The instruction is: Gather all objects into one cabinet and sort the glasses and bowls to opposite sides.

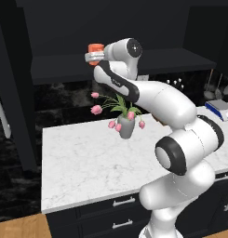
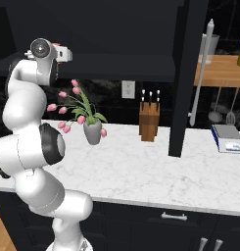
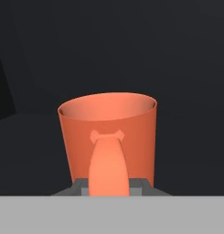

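In the left base view the gripper (image 1: 93, 56) was raised at the cabinet (image 1: 120, 62) shelf, clamped on an orange mug (image 1: 95, 48) at 11 o'clock of the tulips (image 1: 120, 114). In the right base view the hand sat at 11 o'clock above them. In the hand view the mug (image 3: 108, 137) stood upright (handle (image 3: 109, 167) facing the camera), jaws nearly shut on that handle.
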